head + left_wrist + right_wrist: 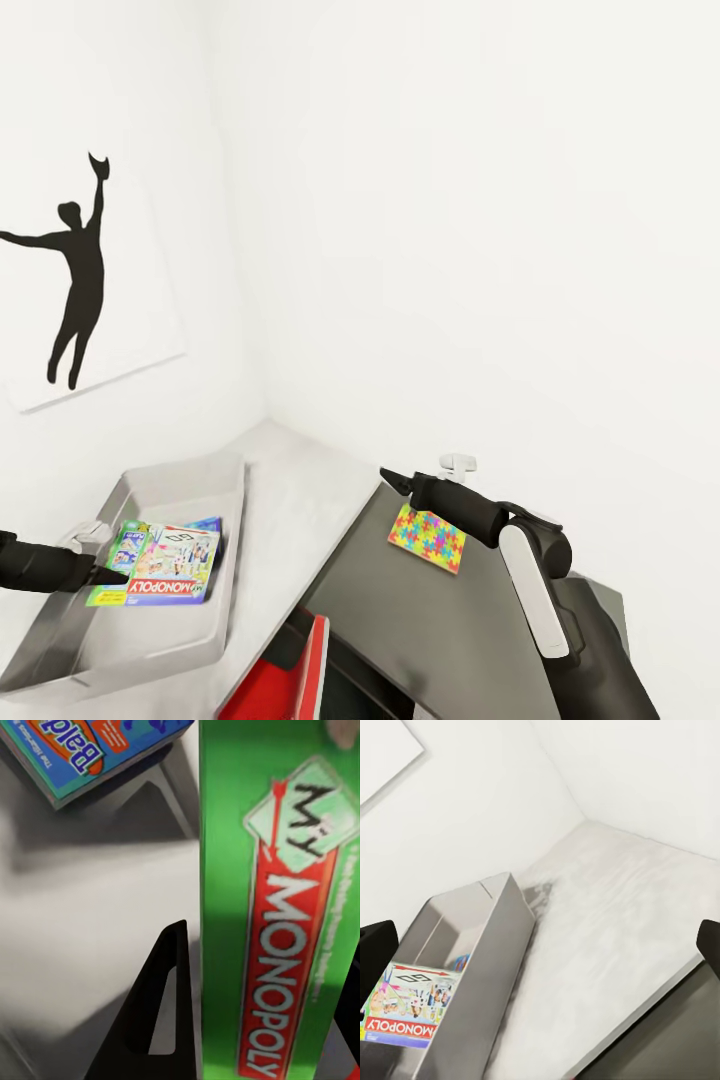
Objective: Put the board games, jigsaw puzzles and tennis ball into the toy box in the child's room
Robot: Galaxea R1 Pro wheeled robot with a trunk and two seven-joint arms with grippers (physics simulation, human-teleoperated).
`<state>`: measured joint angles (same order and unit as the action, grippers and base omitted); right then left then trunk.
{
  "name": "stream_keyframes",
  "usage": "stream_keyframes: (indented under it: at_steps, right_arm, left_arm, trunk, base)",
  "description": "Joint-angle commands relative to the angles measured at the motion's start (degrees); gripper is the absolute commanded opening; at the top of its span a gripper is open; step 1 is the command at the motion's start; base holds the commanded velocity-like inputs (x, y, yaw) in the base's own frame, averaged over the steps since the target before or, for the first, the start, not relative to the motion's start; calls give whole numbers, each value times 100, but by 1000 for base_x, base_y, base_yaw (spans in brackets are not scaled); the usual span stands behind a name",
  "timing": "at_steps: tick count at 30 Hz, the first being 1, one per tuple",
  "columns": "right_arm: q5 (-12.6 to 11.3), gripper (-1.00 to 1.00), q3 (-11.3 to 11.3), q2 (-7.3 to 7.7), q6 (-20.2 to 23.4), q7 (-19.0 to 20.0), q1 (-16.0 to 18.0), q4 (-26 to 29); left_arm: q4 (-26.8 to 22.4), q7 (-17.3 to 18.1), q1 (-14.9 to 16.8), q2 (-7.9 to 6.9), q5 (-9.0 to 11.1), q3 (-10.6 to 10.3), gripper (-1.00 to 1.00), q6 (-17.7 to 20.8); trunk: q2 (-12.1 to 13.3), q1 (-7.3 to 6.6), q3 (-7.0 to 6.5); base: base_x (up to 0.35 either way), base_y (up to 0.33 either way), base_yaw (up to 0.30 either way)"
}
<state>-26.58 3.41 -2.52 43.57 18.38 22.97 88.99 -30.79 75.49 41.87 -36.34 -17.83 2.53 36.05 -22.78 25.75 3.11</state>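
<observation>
I see the toy box (180, 480) on the pale table (290, 510), tucked into the corner of the room. Inside it is the Monopoly box (165, 570), separate from a blue game box (208, 524) that peeks out at its far edge. My left gripper (105, 570) is down in the toy box, and its fingers (161, 1005) sit on each side of the Monopoly box's green edge (270, 907), so I think it is gripping that box. In the left wrist view the blue game box (82, 750) lies just past the fingertips, with the grey floor of the toy box (90, 907) beside them.

My right gripper (395, 482) hovers over the dark grey cabinet top (440, 620), well away from the toy box. A bright jigsaw puzzle box (428, 538) lies flat on that dark top, just under the right arm. Its two dark fingertips (376, 945) sit far apart at the edges of the right wrist view, spread wide with nothing between them. Past them I see the toy box wall (487, 945) and the Monopoly box (409, 1009) inside.

Something red (290, 680) shows below the table edge. The walls are white, and a black picture of a reaching player (75, 270) hangs on the left wall.
</observation>
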Motion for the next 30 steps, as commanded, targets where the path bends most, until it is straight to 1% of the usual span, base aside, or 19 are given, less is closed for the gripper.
stream_keyframes:
  at_steps: [1, 30]
  right_arm:
    - [4, 100, -7, -3, 29, 17, 6, 4]
    - [7, 100, -7, -3, 29, 17, 6, 4]
  left_arm:
    - [-3, 43, 6, 4, -54, 28, -100, 61]
    - [82, 14, 6, 11, -63, 20, -100, 69]
  trunk:
    - [-14, 4, 23]
    - [-14, 4, 294]
  base:
    - [0, 0, 0]
    - [0, 0, 0]
